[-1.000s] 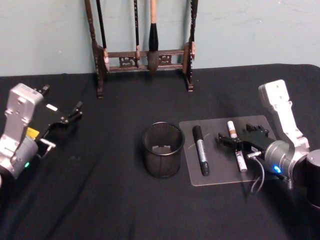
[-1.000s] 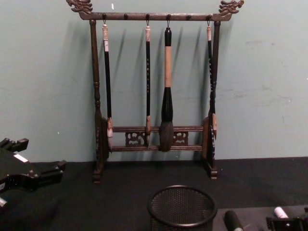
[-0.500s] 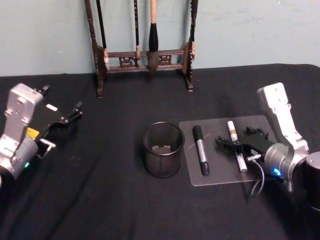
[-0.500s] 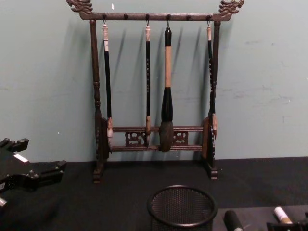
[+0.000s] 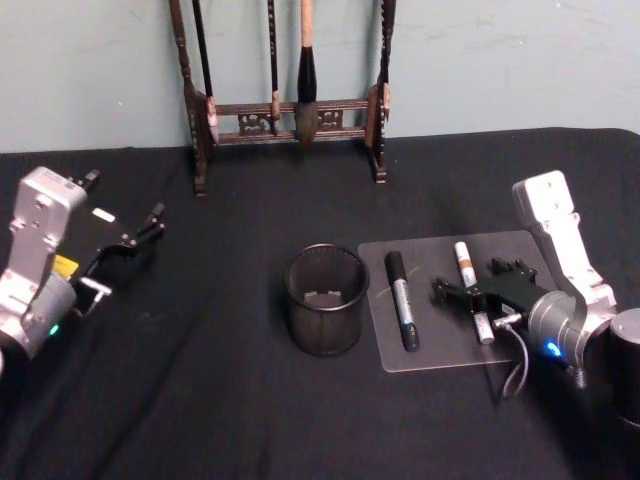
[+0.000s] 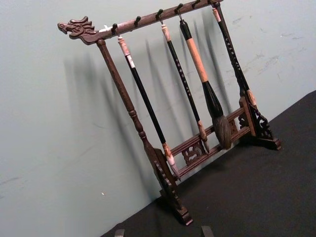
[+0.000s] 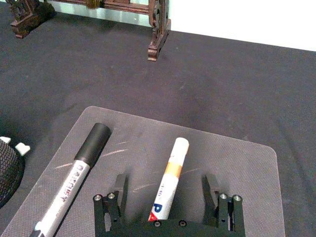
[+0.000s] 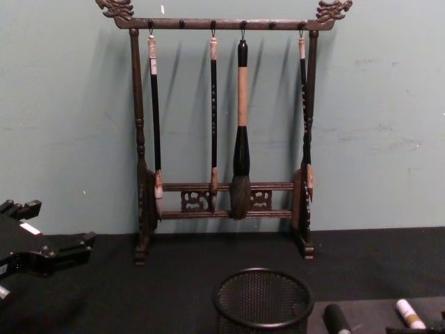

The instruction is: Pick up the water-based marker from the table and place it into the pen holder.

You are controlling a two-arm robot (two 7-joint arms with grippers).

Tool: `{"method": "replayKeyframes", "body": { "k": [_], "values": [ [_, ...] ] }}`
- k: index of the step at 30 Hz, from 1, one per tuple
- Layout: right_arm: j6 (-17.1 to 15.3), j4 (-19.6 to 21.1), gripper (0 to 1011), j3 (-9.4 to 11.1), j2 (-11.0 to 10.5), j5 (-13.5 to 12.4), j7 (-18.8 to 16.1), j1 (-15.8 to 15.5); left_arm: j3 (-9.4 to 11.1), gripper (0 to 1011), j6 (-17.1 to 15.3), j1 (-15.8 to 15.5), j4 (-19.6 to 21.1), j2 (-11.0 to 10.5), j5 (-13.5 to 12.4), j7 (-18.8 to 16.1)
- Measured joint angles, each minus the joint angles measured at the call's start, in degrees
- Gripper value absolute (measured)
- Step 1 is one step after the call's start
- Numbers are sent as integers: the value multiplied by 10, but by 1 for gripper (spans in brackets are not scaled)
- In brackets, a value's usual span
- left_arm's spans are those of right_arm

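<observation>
Cut off at the bottom edge of the chest view: the capped tip of the water-based marker [image 8: 408,314], the black cap of a second grey-barrelled marker [image 8: 335,320] and the lower part of the pen holder [image 8: 263,299]. Hidden in the head view under the right gripper [image 5: 474,297] — the middle stretch of the water-based marker, brown-banded end pointing toward the brush rack [image 5: 285,110], other end poking out toward the robot. Hard to read in the right wrist view: the marker's print, covered past its first letter by the gripper body. Too small to identify: pale bits at the bottom of the pen holder.

Lying lengthwise on the grey mat [image 7: 256,168], about midway between the two fingers [image 7: 120,183] and touching neither. Jaws wide, low over the mat, straddling the marker's printed half. Roughly parallel to the grey-barrelled marker, with that one nearer the pen holder. Holder upright on the black cloth [image 5: 200,380], just beside the mat.

Off to the far left, well apart from all this — the left gripper [image 5: 128,248], parked, jaws spread, holding nothing.
</observation>
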State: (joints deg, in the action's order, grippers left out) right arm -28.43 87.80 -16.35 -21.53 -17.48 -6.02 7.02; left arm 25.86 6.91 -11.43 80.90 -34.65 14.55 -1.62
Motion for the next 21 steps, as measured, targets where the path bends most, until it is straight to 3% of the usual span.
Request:
{"method": "replayKeyframes", "body": {
  "k": [21],
  "values": [
    [1, 1, 1002, 0, 0, 1, 0, 0, 0, 1001, 0, 0, 0, 0, 0, 0]
  ]
}}
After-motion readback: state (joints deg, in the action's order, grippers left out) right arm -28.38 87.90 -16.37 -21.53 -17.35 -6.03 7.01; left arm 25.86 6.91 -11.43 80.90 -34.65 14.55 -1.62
